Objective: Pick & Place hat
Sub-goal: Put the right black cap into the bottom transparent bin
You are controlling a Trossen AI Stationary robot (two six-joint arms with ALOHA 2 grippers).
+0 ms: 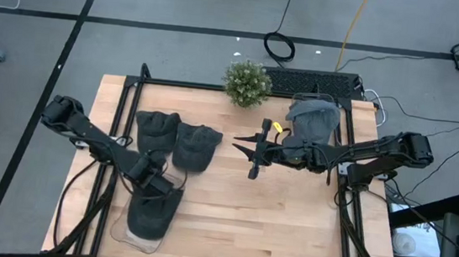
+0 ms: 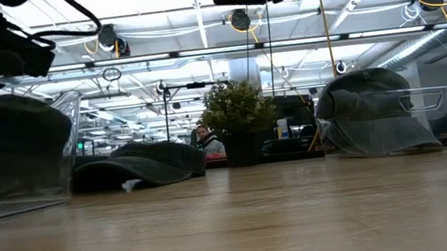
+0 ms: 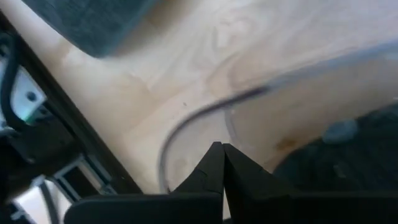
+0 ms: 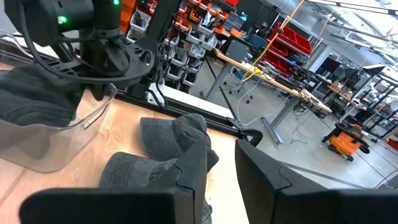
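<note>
Closest to the low camera, a clear bin (image 2: 16, 157) with a dark hat (image 1: 154, 210) in it stands on the worktop (image 1: 271, 225) directly under the left tool (image 1: 159, 183). That tool's fingers (image 3: 217, 171) are pressed together with nothing between them, poised just over the bin's rim, which reads as a drop already made into this container rather than a grasp in progress.

Two more hats (image 1: 176, 139) lie side by side on the bare wood, beyond the left tool and between the two arms; I take these to be the ones yet to be moved. They sit ahead of the right tool (image 1: 254, 150), whose fingers (image 4: 261, 180) are partly spread with an empty gap, hanging above the worktop and pointing toward the nearer of the pair. For now, this arm is standing still, held level high above the table.

Behind the right tool, toward its own arm's base, a second clear bin (image 2: 425, 119) holds a grey hat (image 1: 313, 120), so each arm seems to serve its own container. A small potted plant (image 1: 247, 82) stands at the far edge, off to the side of the right tool and clear of both arms' paths.
</note>
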